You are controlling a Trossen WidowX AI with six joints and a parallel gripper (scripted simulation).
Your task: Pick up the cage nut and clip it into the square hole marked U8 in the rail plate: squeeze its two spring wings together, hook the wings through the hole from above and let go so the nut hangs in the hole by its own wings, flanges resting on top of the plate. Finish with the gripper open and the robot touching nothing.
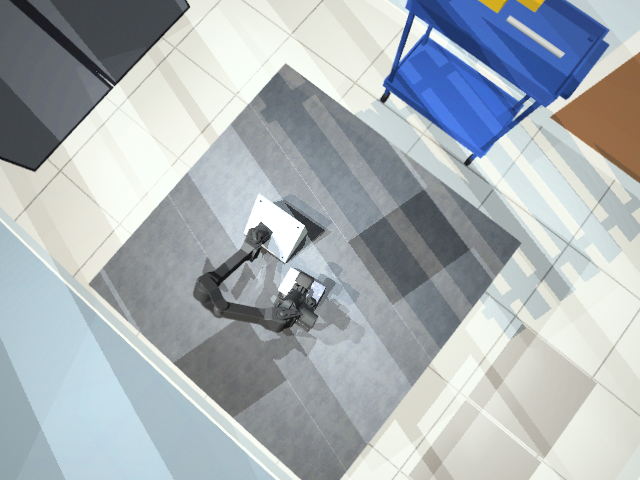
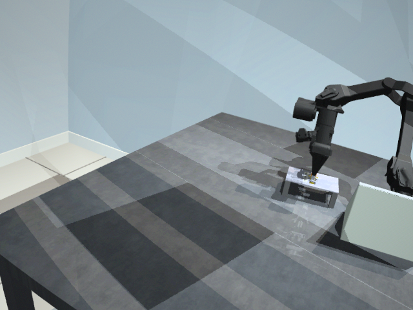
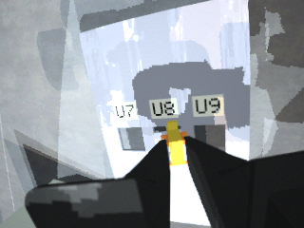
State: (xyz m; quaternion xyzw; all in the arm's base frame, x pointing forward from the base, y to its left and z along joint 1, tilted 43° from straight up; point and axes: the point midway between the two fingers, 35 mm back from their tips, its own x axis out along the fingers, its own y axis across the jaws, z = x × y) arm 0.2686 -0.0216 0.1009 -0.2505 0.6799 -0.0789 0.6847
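Held the small cage nut [image 2: 313, 176] [image 3: 178, 149] pinched in the gripper [image 1: 302, 287] [image 2: 313, 172] [image 3: 175, 144], with black fingers drawn in close on either side of yellow metal and bits of orange showing at the edges. Had the nut right at the hole marked U8 [image 3: 160, 128], covering most of that opening and leaving just a dark sliver in sight to one side. Could not tell from these angles whether either wing had hooked through, or how the flanges sat.

Pointed the gripper down over the pale rail plate [image 1: 288, 281] [image 2: 328, 183] [image 3: 185, 45], raised on supports above the dark table [image 1: 392, 206] [image 2: 213, 213]. Showed the U7 hole [image 3: 132, 139] on one side of the nut and the U9 hole [image 3: 216, 138] on the other, with printed labels in a row beside the openings. Cast a broad grey shadow across the plate, around the U8 label [image 3: 163, 108].

Bent the black arm [image 1: 248, 312] [image 2: 366, 89] in an arch from its base near a white-topped, pale green-sided block [image 1: 279, 224] [image 2: 377, 218]. Placed that block near the rail plate, apart from it. Beyond the table, showed a blue cart [image 1: 454, 113] with a pale bar [image 1: 535, 36] on top, and a dark cabinet [image 1: 51, 77] at the opposite side.
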